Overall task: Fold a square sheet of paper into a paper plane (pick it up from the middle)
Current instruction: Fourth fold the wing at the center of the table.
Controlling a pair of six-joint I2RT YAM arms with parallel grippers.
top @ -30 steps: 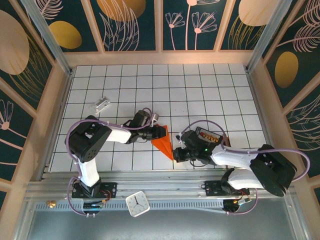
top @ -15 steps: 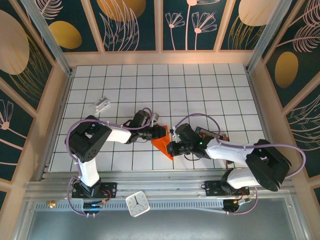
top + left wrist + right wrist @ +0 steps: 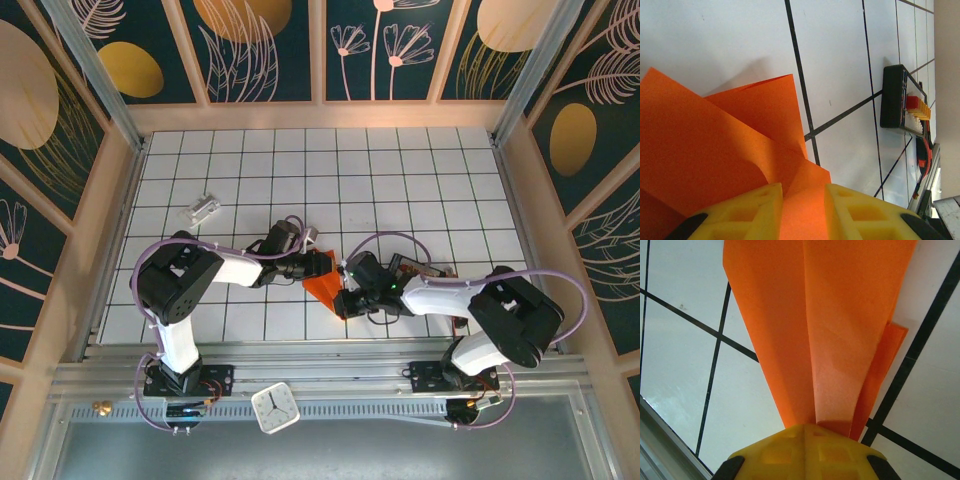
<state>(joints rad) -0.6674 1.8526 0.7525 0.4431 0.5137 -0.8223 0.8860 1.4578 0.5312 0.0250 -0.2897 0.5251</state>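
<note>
- Your narrow bright orange paper plane (image 3: 322,287) lies on the counter, just left of the small black tray (image 3: 891,95).
- Left claw (image 3: 802,210), slightly parted, likely steadies its wide end.
- Right claw (image 3: 805,442), closed, seemingly presses the crease flat.

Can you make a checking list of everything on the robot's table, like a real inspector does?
Surface: white grid table, no spills seen.
Job's things: orange paper plane, folded narrow, on the table between the two grippers.
Clutter: small silvery block at the far left; black tray with red-orange bits by the right arm; clock at the near edge.
Grippers: left gripper slightly open over the plane's wide end; right gripper shut at its narrow end.
Cables: lilac cables loop along both arms.
Surroundings: dark walls with gold leaves.
</note>
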